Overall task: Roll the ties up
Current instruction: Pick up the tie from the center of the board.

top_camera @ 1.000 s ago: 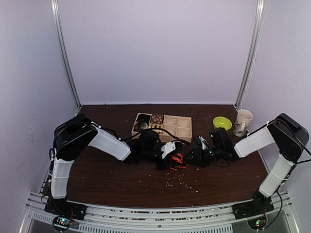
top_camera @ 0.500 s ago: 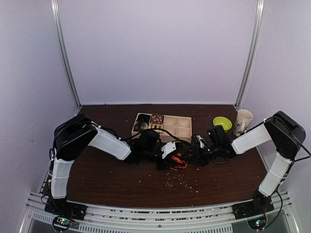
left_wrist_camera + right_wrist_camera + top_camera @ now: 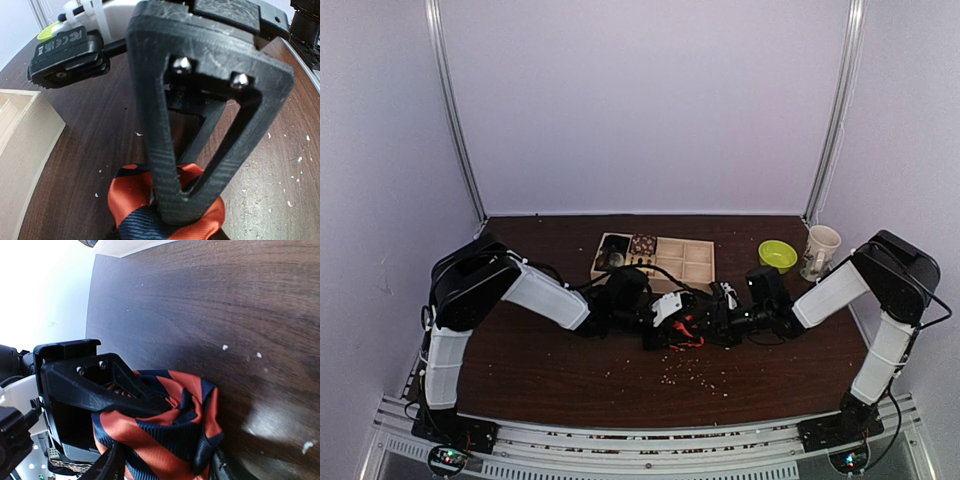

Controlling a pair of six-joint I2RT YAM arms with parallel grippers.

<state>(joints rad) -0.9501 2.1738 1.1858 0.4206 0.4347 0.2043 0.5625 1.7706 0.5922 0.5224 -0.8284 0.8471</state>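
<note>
The tie (image 3: 686,331), red-orange with dark stripes, is wound into a loose roll on the table just in front of the tray. My left gripper (image 3: 672,318) comes at it from the left. In the left wrist view one of its fingers is pressed into the middle of the roll (image 3: 132,197). My right gripper (image 3: 716,322) comes from the right. In the right wrist view its two fingers (image 3: 107,465) stand on either side of the roll (image 3: 170,432) and touch it. The left gripper's finger (image 3: 100,385) shows behind the roll.
A wooden tray (image 3: 698,262) with compartments stands just behind the grippers, with small patterned rolls (image 3: 642,243) in its left cells; its corner shows in the left wrist view (image 3: 20,150). A green bowl (image 3: 777,253) and a mug stand at back right. Crumbs (image 3: 695,375) lie in front.
My right gripper has moved left, up to the tie roll and around it. The left gripper and the roll have stayed in place.
</note>
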